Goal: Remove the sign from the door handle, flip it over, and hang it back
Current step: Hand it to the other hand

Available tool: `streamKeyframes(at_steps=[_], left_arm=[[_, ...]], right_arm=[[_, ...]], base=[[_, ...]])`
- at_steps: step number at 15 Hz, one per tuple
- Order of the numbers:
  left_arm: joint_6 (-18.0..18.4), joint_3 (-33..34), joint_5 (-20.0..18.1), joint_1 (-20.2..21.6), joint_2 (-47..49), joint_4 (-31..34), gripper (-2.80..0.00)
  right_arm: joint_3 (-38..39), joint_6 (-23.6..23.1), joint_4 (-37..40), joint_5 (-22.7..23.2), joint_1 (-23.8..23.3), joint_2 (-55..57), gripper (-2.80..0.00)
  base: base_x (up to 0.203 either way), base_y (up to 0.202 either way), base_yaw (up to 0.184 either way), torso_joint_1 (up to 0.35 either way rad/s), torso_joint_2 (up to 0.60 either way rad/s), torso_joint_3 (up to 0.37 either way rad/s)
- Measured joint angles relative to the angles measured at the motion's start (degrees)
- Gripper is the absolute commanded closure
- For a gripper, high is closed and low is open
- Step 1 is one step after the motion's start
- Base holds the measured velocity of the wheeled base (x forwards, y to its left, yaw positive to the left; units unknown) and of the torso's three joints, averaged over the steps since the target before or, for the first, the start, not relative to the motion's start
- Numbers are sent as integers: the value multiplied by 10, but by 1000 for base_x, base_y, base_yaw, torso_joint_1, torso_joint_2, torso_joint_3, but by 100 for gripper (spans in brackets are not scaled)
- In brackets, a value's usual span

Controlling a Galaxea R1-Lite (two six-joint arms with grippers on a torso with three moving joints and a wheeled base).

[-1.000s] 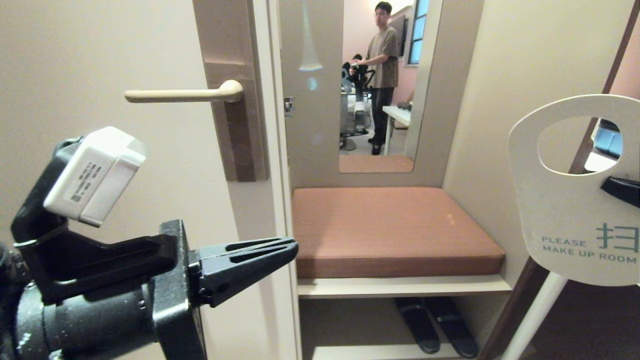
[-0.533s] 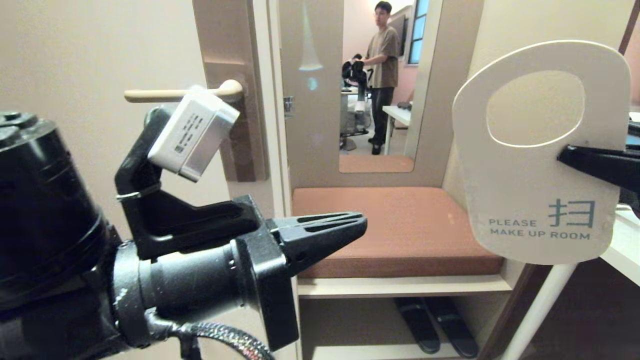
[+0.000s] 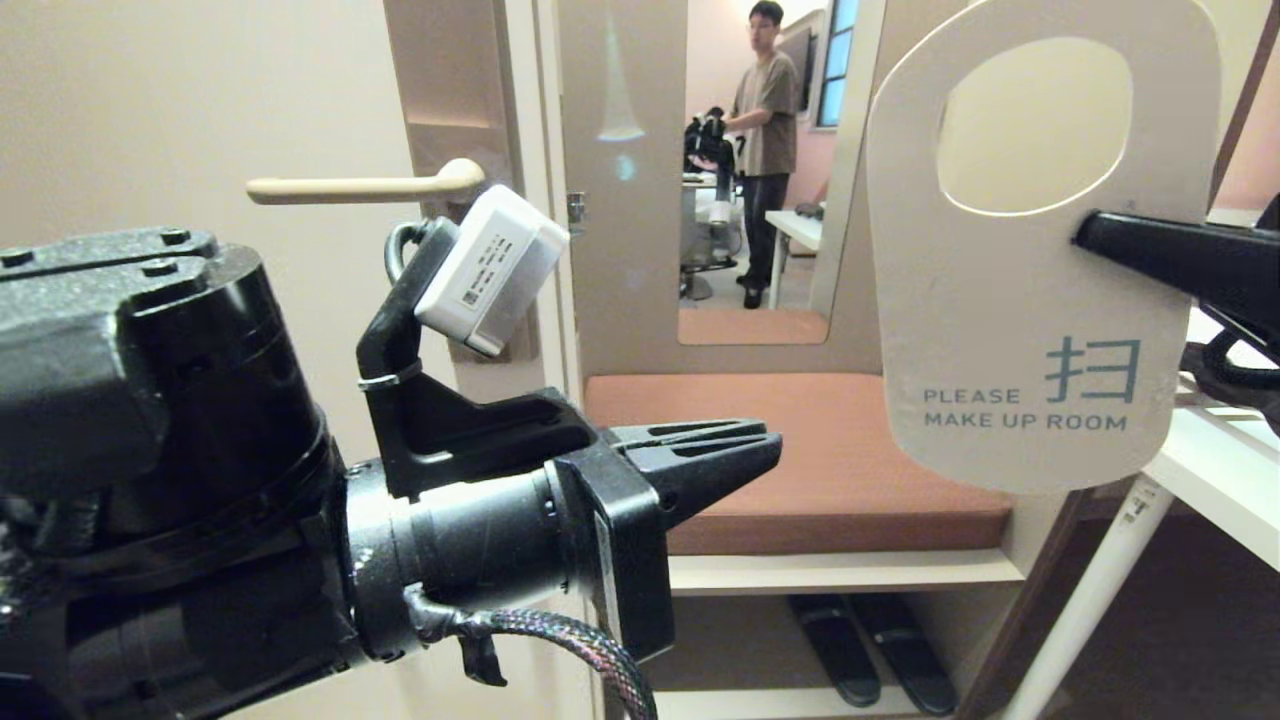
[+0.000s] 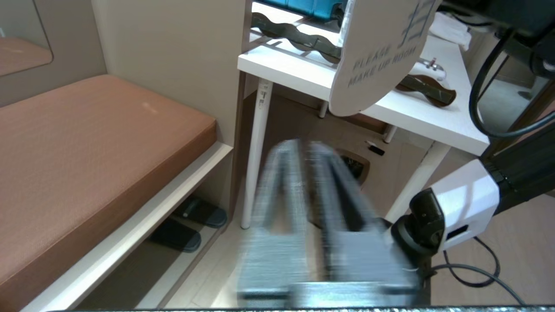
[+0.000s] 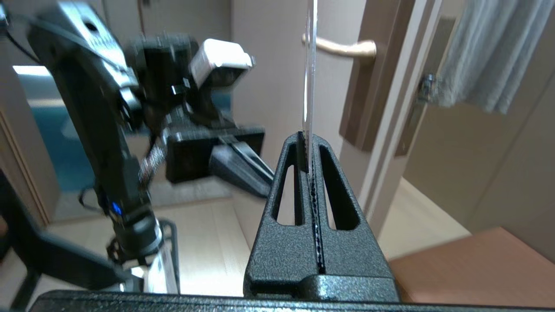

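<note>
The sign (image 3: 1010,300) is off the door and hangs in the air at the right, its white "PLEASE MAKE UP ROOM" face towards me. My right gripper (image 3: 1085,235) is shut on its right edge just below the hole; the right wrist view shows the card edge-on (image 5: 309,86) pinched at that gripper's tips (image 5: 308,141). The cream door handle (image 3: 360,187) is bare at the upper left and shows again as door handle (image 5: 342,47). My left gripper (image 3: 775,445) points at the sign from the left, a short way off, fingers a slit apart and empty. The sign (image 4: 377,65) hangs above the left gripper (image 4: 303,145).
A brown cushioned bench (image 3: 800,450) fills the alcove behind, with dark slippers (image 3: 870,650) on the shelf under it. A mirror (image 3: 640,250) above reflects a person (image 3: 765,120). A white table (image 3: 1230,480) stands at the right. The brown handle plate (image 3: 450,90) edges the door.
My right gripper has lifted the sign up and leftwards. The left arm has swung forward and right towards the sign, and its fingers have parted a little.
</note>
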Motion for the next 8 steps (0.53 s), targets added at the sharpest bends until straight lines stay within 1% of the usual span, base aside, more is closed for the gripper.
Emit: streamKeyframes(at_steps=[2, 6, 8], left_arm=[[0, 0, 1, 0, 8, -4, -280], [-1, 2, 0, 0, 14, -5, -280], [-1, 0, 0, 1, 19, -20, -280]], right_arm=[[0, 22, -33, 0, 0, 13, 0], [1, 24, -41, 0, 6, 34, 0], [1, 24, -58, 0, 13, 45, 0]], base=[[0, 0, 0, 0, 0, 0], [0, 0, 0, 0, 0, 0], [0, 0, 0, 0, 0, 0]])
